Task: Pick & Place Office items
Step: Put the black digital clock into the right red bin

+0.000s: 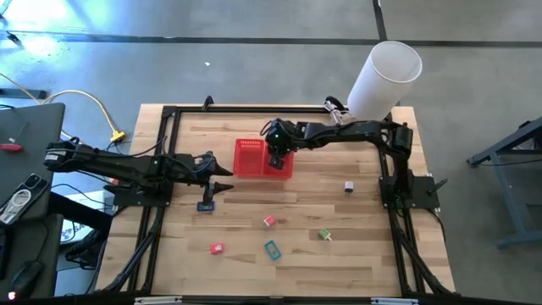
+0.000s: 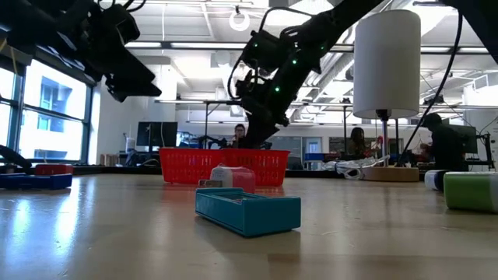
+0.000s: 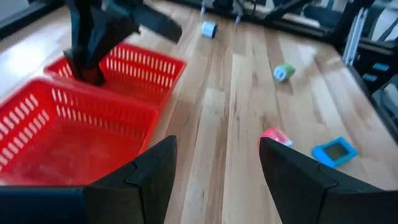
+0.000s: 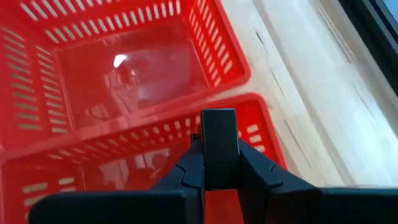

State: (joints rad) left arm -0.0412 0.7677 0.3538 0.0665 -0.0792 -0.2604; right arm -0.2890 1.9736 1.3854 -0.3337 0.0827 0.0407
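Observation:
A red two-compartment mesh basket [image 1: 254, 158] stands on the table's middle. My right gripper [image 1: 276, 159] hangs over its right compartment, shut on a small black office item [image 4: 219, 140]. My left gripper [image 1: 223, 180] stands open just left of the basket [image 3: 93, 118], with nothing between its fingers. Loose on the wood lie a dark blue item [image 1: 206, 206], a pink one [image 1: 269, 221], a red-pink one [image 1: 216, 248], a teal one [image 1: 272, 249], a green one [image 1: 324, 235] and a pale one [image 1: 348, 187]. My right gripper pinches the black item between its two fingers. The item's flat free end [image 4: 219, 121] sticks out past the fingertips. The fingers slant down from above, coming from the table's right side. The item is lifted clear, over the basket's right compartment [image 4: 143, 168].
A big white cylinder [image 1: 385, 76] stands at the table's far right corner. Black frame rails [image 1: 161, 195] run along the table's left and right sides. Bare wood lies between the basket and the loose items near the front.

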